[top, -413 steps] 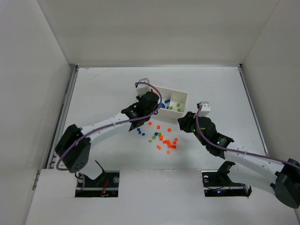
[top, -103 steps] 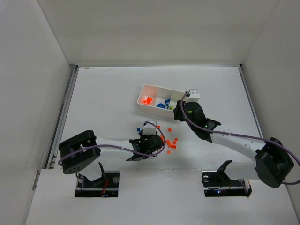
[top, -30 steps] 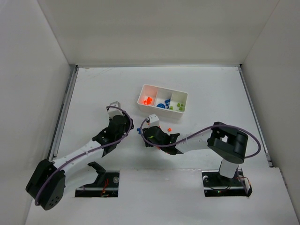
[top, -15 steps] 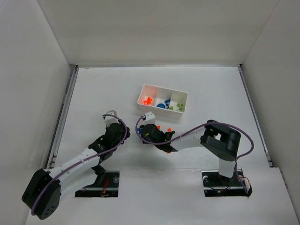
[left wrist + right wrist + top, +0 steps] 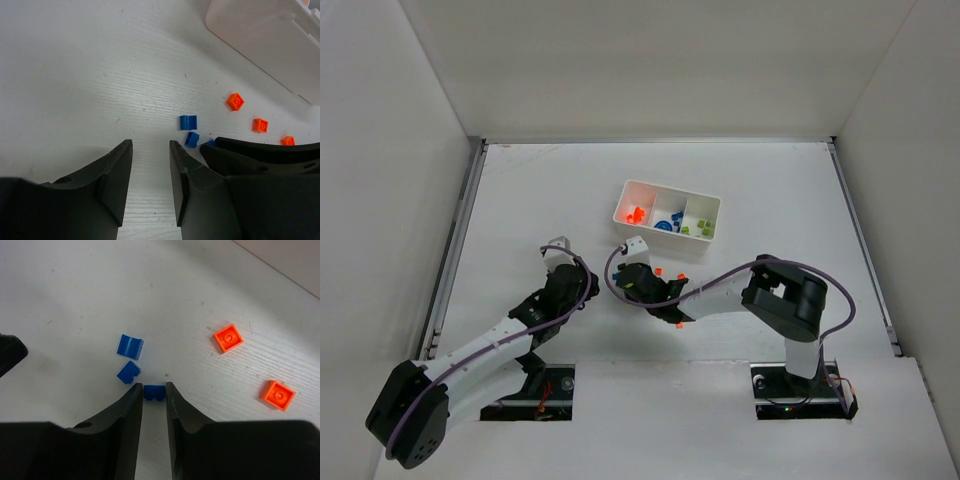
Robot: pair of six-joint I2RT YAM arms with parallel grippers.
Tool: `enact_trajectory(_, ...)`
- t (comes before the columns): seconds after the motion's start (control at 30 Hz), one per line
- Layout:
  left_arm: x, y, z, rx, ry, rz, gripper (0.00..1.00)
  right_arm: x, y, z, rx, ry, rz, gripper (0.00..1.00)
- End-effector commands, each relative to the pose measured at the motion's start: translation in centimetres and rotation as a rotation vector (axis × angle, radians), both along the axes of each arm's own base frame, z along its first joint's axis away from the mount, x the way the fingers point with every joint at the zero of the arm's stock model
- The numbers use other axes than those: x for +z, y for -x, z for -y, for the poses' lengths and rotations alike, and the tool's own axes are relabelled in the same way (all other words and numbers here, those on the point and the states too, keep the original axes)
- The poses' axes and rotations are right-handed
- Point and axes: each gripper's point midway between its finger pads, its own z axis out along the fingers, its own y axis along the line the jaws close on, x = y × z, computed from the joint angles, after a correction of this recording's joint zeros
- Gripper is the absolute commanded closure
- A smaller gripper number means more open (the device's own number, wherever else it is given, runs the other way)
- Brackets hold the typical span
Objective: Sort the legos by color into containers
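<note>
No legible txt anywhere.

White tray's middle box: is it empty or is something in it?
Not empty. The top view shows small blue plastic pieces lying in the middle compartment of the white rectangular plastic tray.

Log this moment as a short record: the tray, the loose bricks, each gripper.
tray: white, three compartments; in the top view, orange pieces left, blue pieces middle, green pieces right
loose on table: three blue bricks, at least three orange bricks
left gripper: open, empty, above bare table beside the blue bricks
right gripper: fingers flank one blue brick lying on the table; grip not certain
</note>
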Motion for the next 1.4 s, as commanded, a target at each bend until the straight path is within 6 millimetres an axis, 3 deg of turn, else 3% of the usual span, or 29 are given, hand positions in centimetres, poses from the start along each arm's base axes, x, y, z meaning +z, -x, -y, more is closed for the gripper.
enact_trajectory(0.0,0.1,0.2,0.4,-0.009,0.015,0.000,0.67,-0.9,-0.1,0.3,-0.001,0.045,-0.009,0.73)
enact_trajectory(0.13,0.2,0.3,1.2,-0.034,0.021,0.006,0.67,0.5,0.1,1.0,-0.014,0.017,0.004,0.80)
enact_trajectory(0.23,0.5,0.4,2.4,-0.077,0.015,0.006,0.67,3.5,0.0,2.0,-0.038,-0.060,0.019,0.80)
enact_trajectory(0.43,0.3,0.4,4.1,-0.124,-0.019,0.016,0.67,11.0,-2.9,5.7,-0.092,-0.194,0.094,0.80)
enact_trajectory(0.63,-0.6,0.3,5.1,-0.149,-0.041,0.004,0.68,15.0,-8.5,9.4,-0.182,-0.231,0.165,0.80)
enact_trajectory(0.8,-0.9,0.2,5.7,-0.156,-0.066,0.006,0.68,15.5,-12.0,9.7,-0.208,-0.198,0.182,0.80)
enact_trajectory(1.0,-1.0,0.1,6.0,-0.162,-0.091,0.009,0.68,14.2,-15.6,11.0,-0.286,-0.146,0.179,0.77)
enact_trajectory(1.23,-1.3,-0.2,6.1,-0.169,-0.118,0.000,0.68,14.3,-16.2,10.2,-0.264,-0.153,0.178,0.56)
enact_trajectory(1.37,-1.8,-0.1,6.4,-0.184,-0.140,-0.012,0.68,15.0,-15.7,10.6,-0.264,-0.168,0.187,0.55)
